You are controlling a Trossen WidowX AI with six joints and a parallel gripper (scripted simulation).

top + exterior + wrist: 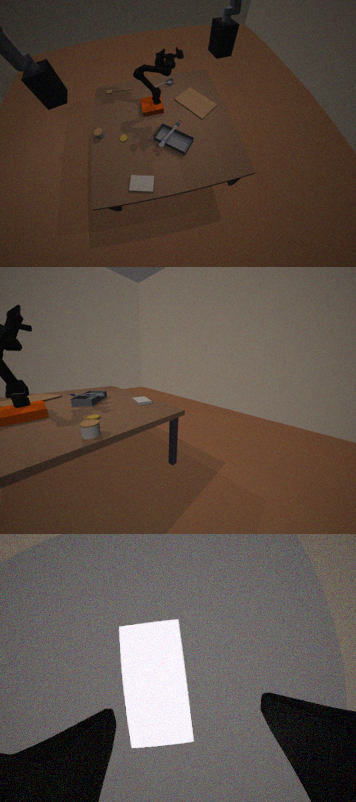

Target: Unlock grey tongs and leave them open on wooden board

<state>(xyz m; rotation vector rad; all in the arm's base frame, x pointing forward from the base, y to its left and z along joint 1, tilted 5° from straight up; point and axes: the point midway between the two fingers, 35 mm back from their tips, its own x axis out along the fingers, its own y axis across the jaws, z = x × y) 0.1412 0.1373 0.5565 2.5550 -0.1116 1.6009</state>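
the grey tongs [170,133] lie across the roasting tin [184,145], closed as far as i can tell, near the middle of the table [201,166]. nothing of the job looks done: the wooden board [195,102] beside the tin is bare, and lifting, unlocking and placing all remain. my gripper [176,53] is raised high behind my orange base [151,106], fingers spread wide and holding nothing, aimed upward at a lit ceiling panel. the tabletop is brown under dim light, plain walls around, orange-brown floor.

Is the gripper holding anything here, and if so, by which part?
Nothing is held. The gripper is open and raised above the base, while the grey tongs lie across the roasting tin.
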